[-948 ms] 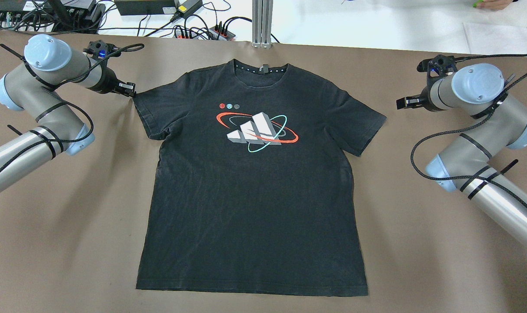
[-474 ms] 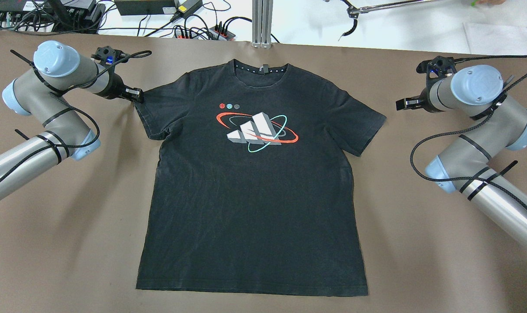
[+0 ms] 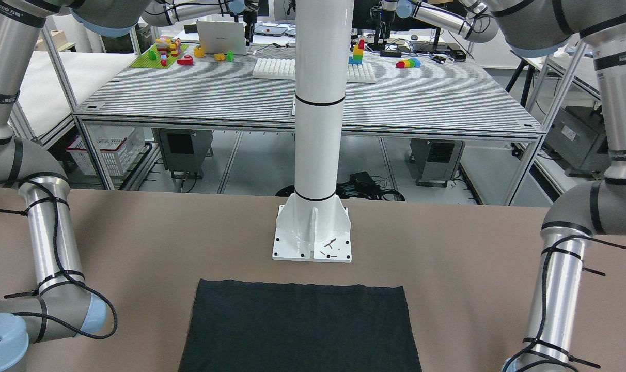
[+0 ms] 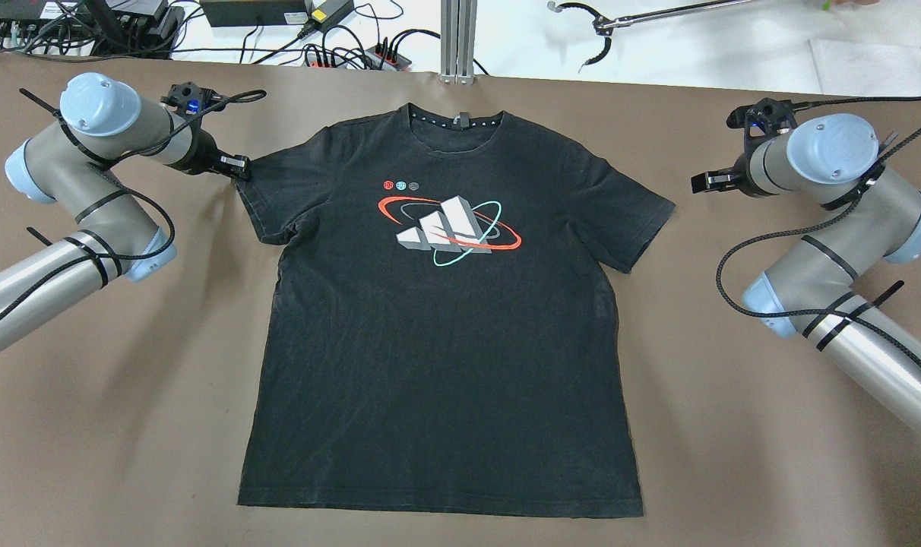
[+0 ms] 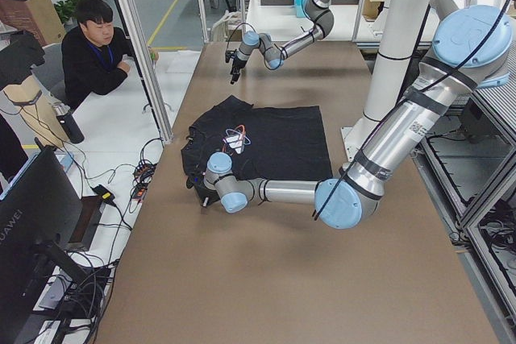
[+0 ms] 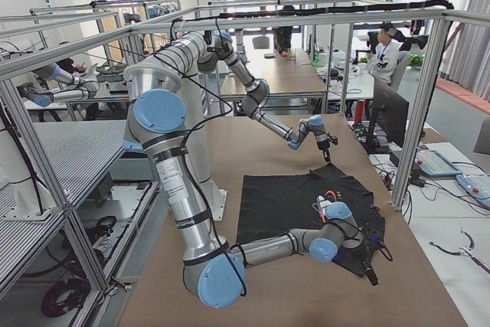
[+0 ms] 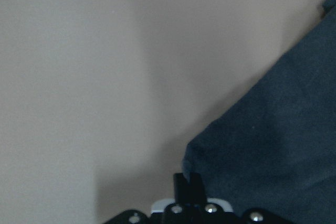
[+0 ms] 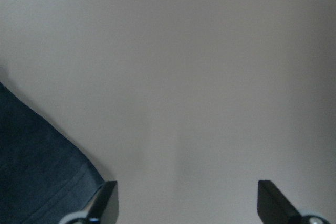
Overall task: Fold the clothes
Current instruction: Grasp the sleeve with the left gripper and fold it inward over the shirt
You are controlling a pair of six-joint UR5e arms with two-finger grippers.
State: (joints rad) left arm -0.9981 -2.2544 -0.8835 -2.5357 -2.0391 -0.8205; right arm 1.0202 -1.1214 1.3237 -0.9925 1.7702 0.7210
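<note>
On the brown bench [image 4: 126, 425] we find the black T-shirt [image 4: 445, 342] laid flat, no fold yet made, left claw [image 4: 238, 165] pinched closed on the left sleeve tip [image 4: 254, 186], right claw [image 4: 700, 181] spread wide, empty, near the other.

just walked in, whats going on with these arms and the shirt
Two robot arms are set to fold a black t-shirt lying flat, print up, on the brown table. The left gripper is closed at one sleeve's corner, apparently pinching it. The right gripper is open, just off the other sleeve, not touching.
</note>
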